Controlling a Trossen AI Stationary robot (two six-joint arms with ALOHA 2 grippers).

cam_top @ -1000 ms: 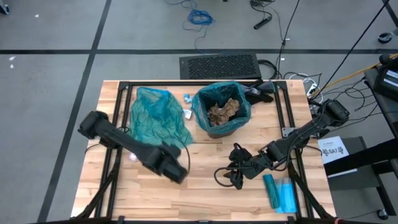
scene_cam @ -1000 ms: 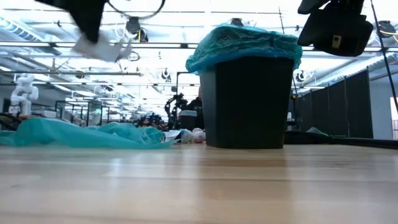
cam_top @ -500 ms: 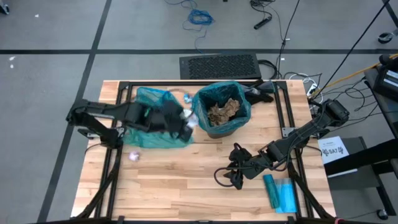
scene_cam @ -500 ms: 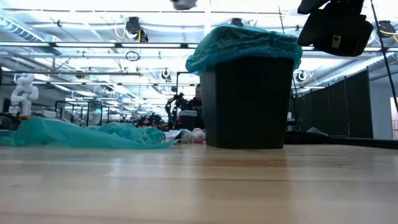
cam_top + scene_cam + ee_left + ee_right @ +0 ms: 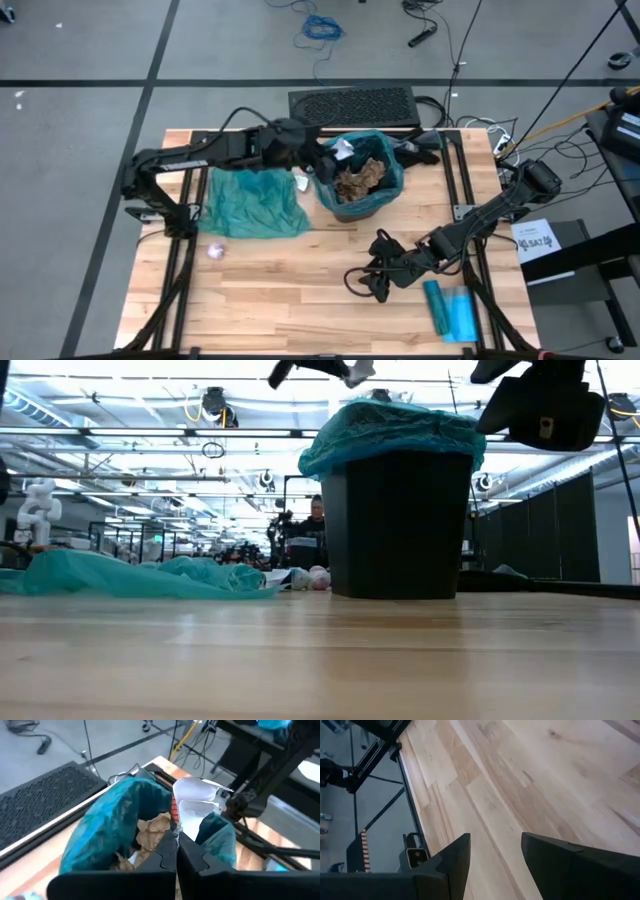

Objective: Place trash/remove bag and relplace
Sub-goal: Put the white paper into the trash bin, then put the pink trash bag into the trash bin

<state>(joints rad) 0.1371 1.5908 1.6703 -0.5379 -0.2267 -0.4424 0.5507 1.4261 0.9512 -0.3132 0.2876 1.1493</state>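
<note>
The left gripper's (image 5: 176,851) fingers are pinched together on a white wad of paper (image 5: 197,802), holding it above the open mouth of the bin (image 5: 357,180); in the high view that gripper (image 5: 328,157) sits over the bin's left rim with the white wad (image 5: 343,150) at its tip; in the low view the same wad (image 5: 357,370) hangs just above the bin's teal-lined top (image 5: 392,428); the right gripper's (image 5: 494,851) fingers stand apart with nothing between them, bare wooden table (image 5: 520,785) showing through the gap; in the high view that gripper (image 5: 378,284) hovers near the table's front, well apart from the bin

The bin is black with a teal bag (image 5: 107,827) folded over its rim; brown crumpled paper (image 5: 360,178) already lies inside it, seen too from the left wrist (image 5: 152,827); a small pale wad (image 5: 216,250) rests on the table in front of a loose teal bag (image 5: 248,200) spread flat to the left of the bin; another small pale scrap (image 5: 300,182) lies between that loose bag and the bin; in the low view the loose bag (image 5: 130,575) lies flat on the far left, and a few pale wads (image 5: 308,577) sit just beside the bin's base; a flat blue packet (image 5: 450,310) lies near the table's front right edge; a person (image 5: 315,520) shows far behind the table in the low view
</note>
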